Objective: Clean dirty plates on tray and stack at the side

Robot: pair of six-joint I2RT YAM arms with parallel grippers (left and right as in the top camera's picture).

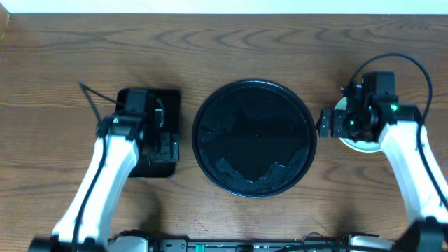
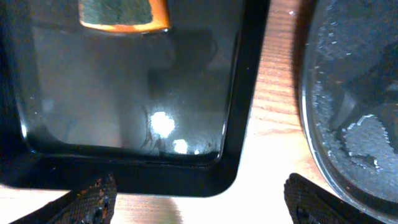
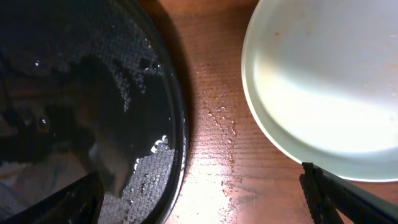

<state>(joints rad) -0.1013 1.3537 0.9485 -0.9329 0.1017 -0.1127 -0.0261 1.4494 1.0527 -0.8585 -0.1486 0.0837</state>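
The large round black tray (image 1: 253,138) sits at the table's centre, wet and holding no plates; its rim shows in the left wrist view (image 2: 311,124) and in the right wrist view (image 3: 177,124). A pale mint-green plate (image 3: 323,81) lies on the wood right of the tray, mostly hidden under my right arm in the overhead view (image 1: 353,143). Whether other plates lie under it I cannot tell. My right gripper (image 3: 202,199) is open and empty above the wet wood between tray and plate. My left gripper (image 2: 199,202) is open and empty at the rectangular tray's near edge.
A smaller rectangular black tray (image 1: 166,168) lies left of the round tray, with an orange-edged sponge (image 2: 124,14) in it. Water drops (image 3: 221,118) spot the wood between round tray and plate. A black cable (image 1: 94,96) runs at the left.
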